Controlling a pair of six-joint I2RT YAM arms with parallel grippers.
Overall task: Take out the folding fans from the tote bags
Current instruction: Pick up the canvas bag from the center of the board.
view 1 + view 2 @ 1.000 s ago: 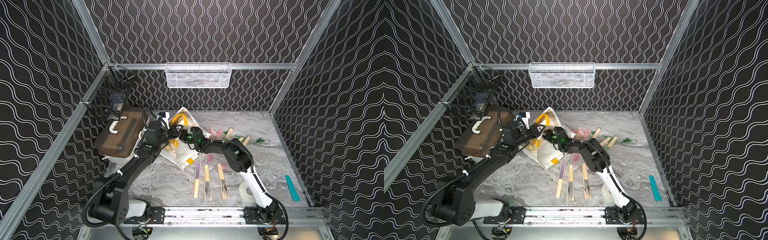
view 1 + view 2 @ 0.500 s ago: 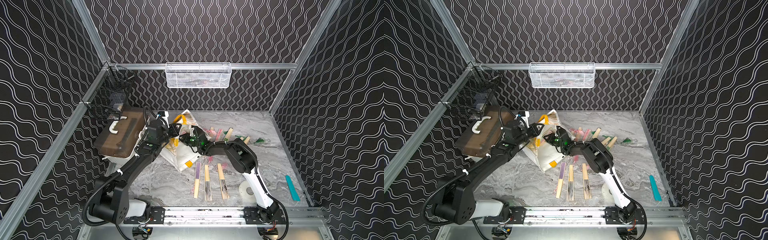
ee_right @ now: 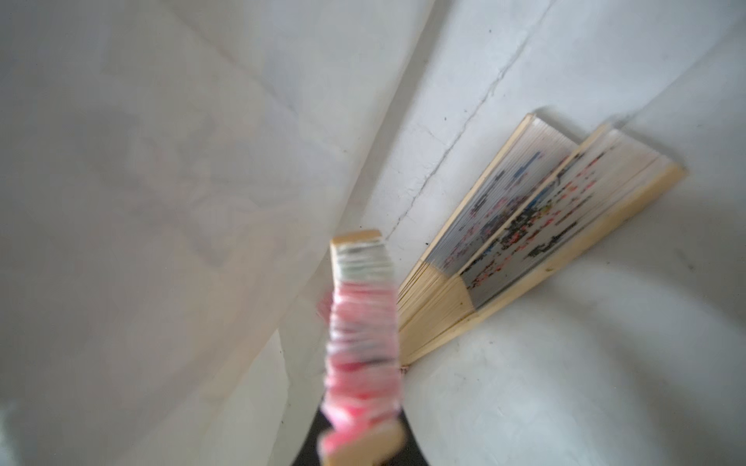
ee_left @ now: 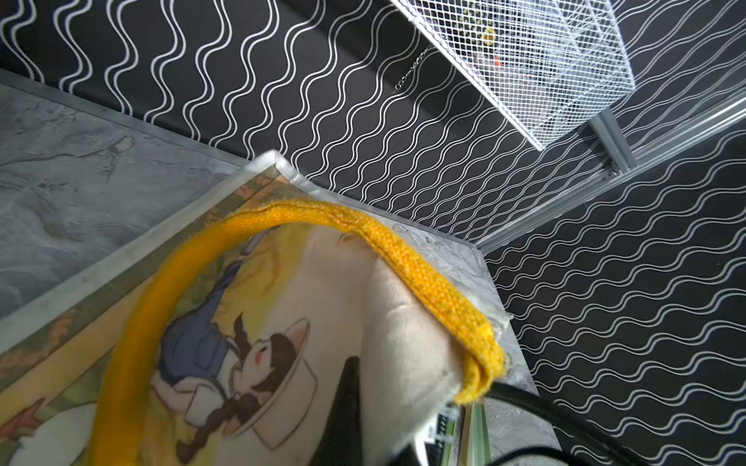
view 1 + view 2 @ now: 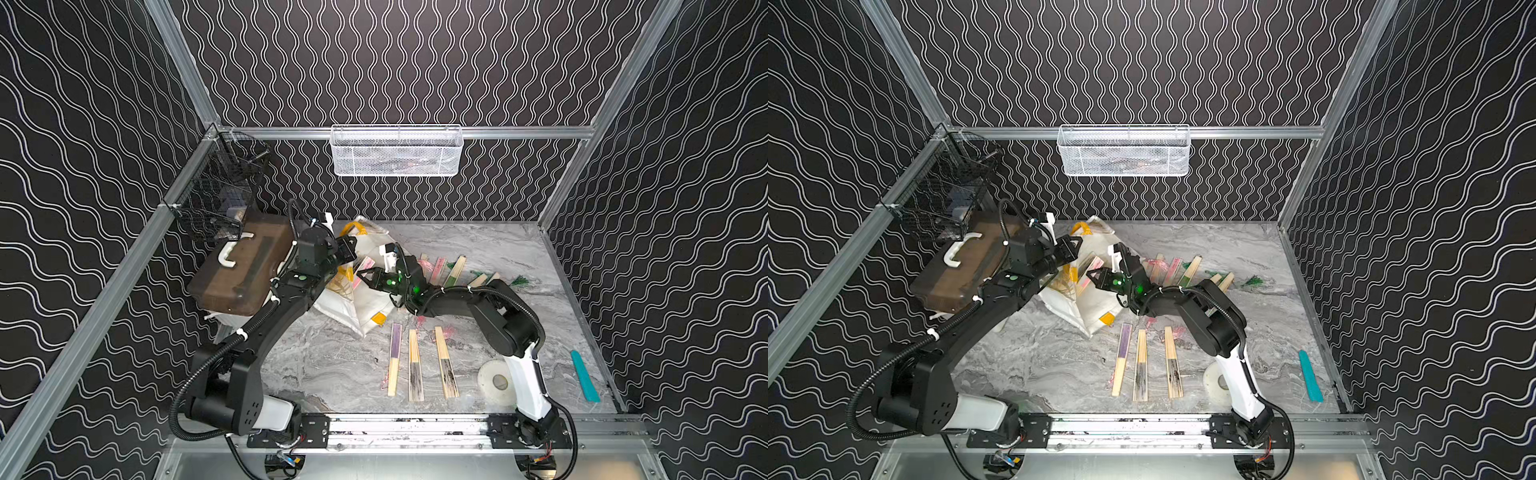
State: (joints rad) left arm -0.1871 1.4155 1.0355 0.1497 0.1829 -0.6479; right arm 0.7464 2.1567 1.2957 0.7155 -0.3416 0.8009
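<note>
**Two grippers at the tote, one pink fan pinched**

The white tote bag (image 5: 358, 308) lies slumped on the left-centre of the marble tabletop (image 5: 332, 370), just right of the brown-lidded box (image 5: 245, 266). The left gripper (image 5: 350, 245) is at the bag's far rim, with its jaws clamped tight on the fabric beside the yellow handle (image 4: 403, 258). The left wrist view shows cream cloth folded over a dark finger (image 4: 347, 403), and the handle loops above it.

The right gripper (image 5: 365, 277) reaches in from the right to the bag's open end. Its jaws are drawn narrow around a pink fan (image 3: 361, 343). The right wrist view shows that fan blurred, sticking out from between the jaws against the bag's white lining. Deeper inside, against the same lining, lie two printed fans (image 3: 524, 226). They are slightly open, with white paper and pale ribs, and one overlaps the other.

Outside the bag, three fans lie side by side on the near tabletop, right of the bag's near corner. They are a purple fan (image 5: 395, 357) on the left and two black-and-white fans (image 5: 415, 365) beside it. Farther back, right of the right gripper, is a loose cluster of pink and green fans (image 5: 455, 270). Green tassels (image 5: 519, 282) trail off to their right.

A white tape roll (image 5: 496, 380) sits near the right arm's base, and a teal strip (image 5: 584, 376) lies at the near right edge. A white mesh basket (image 5: 397, 151) hangs on the far wall, and a black wire basket (image 5: 220, 199) hangs at the far left corner.
</note>
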